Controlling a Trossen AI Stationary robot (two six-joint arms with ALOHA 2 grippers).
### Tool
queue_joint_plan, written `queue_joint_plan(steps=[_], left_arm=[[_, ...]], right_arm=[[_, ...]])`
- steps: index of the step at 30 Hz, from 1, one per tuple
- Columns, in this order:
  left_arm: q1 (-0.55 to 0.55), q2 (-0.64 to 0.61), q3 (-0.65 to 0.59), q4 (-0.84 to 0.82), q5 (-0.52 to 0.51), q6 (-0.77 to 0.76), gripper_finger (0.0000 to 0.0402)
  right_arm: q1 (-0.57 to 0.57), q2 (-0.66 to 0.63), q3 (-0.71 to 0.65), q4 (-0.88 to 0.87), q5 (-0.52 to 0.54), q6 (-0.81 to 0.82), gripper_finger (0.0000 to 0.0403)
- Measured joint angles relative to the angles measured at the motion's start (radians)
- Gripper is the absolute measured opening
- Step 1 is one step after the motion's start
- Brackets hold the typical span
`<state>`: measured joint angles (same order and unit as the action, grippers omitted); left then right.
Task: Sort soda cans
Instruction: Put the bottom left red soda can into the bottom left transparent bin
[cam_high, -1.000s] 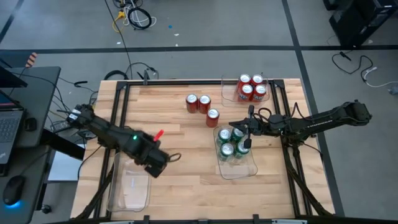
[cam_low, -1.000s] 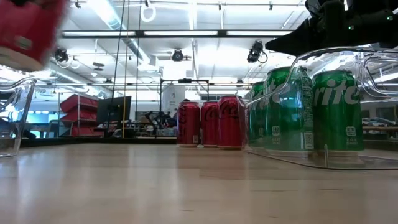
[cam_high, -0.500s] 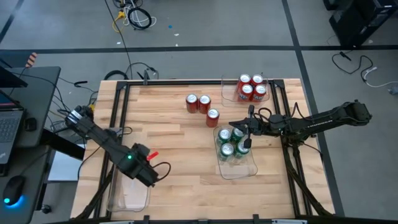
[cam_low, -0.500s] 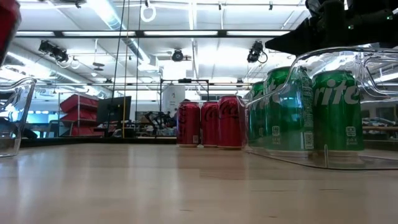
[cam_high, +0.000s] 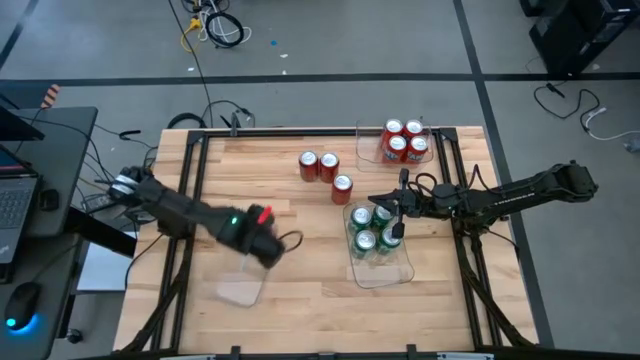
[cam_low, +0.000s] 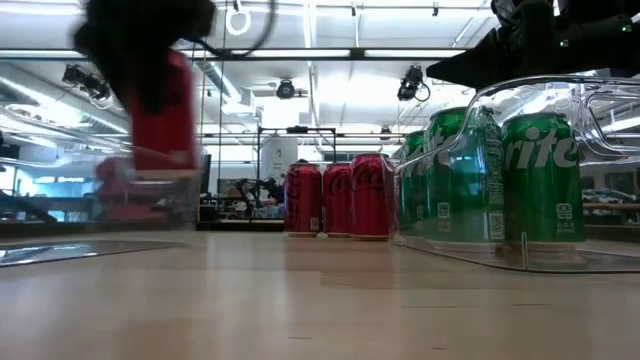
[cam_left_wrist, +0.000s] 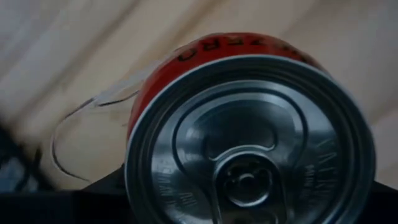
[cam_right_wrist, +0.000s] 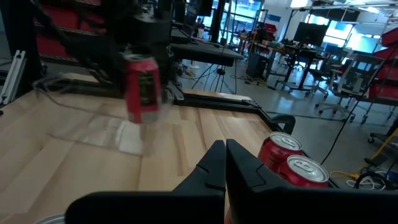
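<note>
Gripping the red can (cam_high: 263, 215) around its body, the left gripper (cam_high: 258, 238) carries it left of centre in the high view, above the wood table (cam_high: 300, 290). Going by size: the clear bin (cam_high: 383, 270) right of centre holds the green cans (cam_high: 372, 228); another bin at the upper right holds four red cans (cam_high: 404, 141); three loose red cans (cam_high: 328, 172) stand at upper centre.

A can like this is probably stiff along its height yet thin-walled and smooth, so I judge a mid-body side hold safest, firm enough not to slip but not so hard as to dent.

The right gripper (cam_right_wrist: 225, 163) waits over the green-can bin with its fingers pressed together, holding nothing.

Motion blur smears the carried can in the low view, upper left. A pale, glassy shape (cam_high: 240, 291) lies under it at lower left of the high view; I cannot tell what it is. The left wrist view is filled by the can's silver top (cam_left_wrist: 249, 149), hiding the fingers.
</note>
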<state>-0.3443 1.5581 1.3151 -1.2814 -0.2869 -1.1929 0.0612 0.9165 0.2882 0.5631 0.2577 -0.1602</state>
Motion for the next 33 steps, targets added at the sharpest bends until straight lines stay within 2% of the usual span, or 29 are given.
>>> queue_joint_plan(steps=[3,6,9,12,16,23,30,33], left_arm=[[0.092,0.0,0.0,0.075,-0.022,0.129,0.026],[0.153,0.0,0.001,0.021,0.008,0.168,0.026],[0.161,0.0,0.0,-0.077,0.042,0.157,0.026],[0.16,0.0,0.0,-0.1,0.044,0.146,0.026],[0.167,0.0,-0.015,-0.027,0.015,0.177,0.026],[0.175,0.0,-0.141,0.007,0.038,0.196,0.026],[0.22,-0.003,-0.186,0.112,0.045,0.272,0.026],[0.241,-0.004,-0.2,0.143,0.078,0.288,0.026]], right_arm=[[0.0,0.0,0.0,0.0,0.0,0.0,0.0],[0.0,0.0,0.0,-0.001,0.0,0.001,0.0],[0.0,0.0,0.0,-0.01,0.0,0.003,0.0],[0.0,0.0,0.0,-0.021,0.0,0.003,0.0],[0.0,0.0,0.0,-0.021,0.0,0.013,0.0],[0.0,0.0,0.0,-0.02,0.0,0.026,0.0],[0.0,0.0,0.0,-0.019,0.0,0.026,0.0],[0.0,0.0,0.0,-0.019,0.0,0.026,0.0]])
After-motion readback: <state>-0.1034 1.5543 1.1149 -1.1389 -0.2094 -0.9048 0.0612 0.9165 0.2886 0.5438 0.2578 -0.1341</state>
